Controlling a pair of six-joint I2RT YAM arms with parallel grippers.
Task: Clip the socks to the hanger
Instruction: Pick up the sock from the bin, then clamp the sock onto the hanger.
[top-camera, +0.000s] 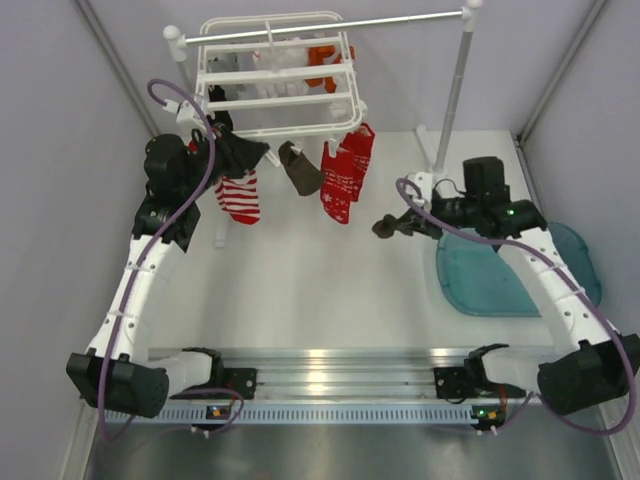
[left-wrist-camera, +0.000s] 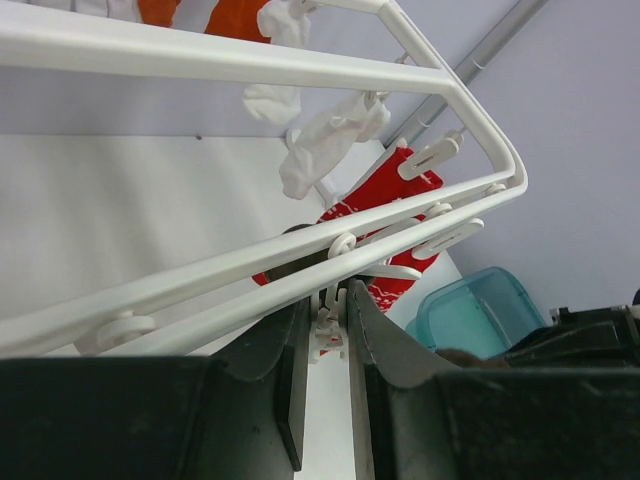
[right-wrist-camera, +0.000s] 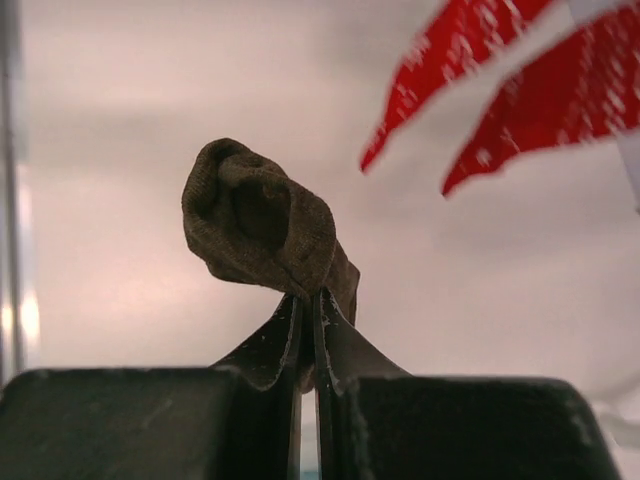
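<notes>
Two end effectors are busy, so here's what I'm seeing. The left end effector (left-wrist-camera: 326, 300) is up at the near left corner of the hanger (left-wrist-camera: 230, 58), which hangs off the rail (top-camera: 330, 27) at the back of the table (top-camera: 320, 280). Its jaws are mostly closed, nipped onto a white clip (left-wrist-camera: 327, 335) dangling under the frame's front bar, with only a narrow gap between them. The right end effector (right-wrist-camera: 310, 295) is out over the right half of the table, well apart from the hanger. It's clamped fully shut on a loose brown sock (right-wrist-camera: 255, 215), pinched by one end with the rest bunched up and sticking out past the fingertips. It looks held up off the table, though I can't say for sure from where I stand. Along the hanger's front row, left to right, there's a striped sock (top-camera: 240, 197), a hung brown sock (top-camera: 300, 170), then the red socks (top-camera: 345, 178). Those are a pair side by side with a white snowflake-ish pattern, dangling a bit lower than the brown one. An orange sock (top-camera: 322, 62) is clipped further back in the frame. A teal tray (top-camera: 500, 275) lies flat on the table on the right, partly under the right arm.
</notes>
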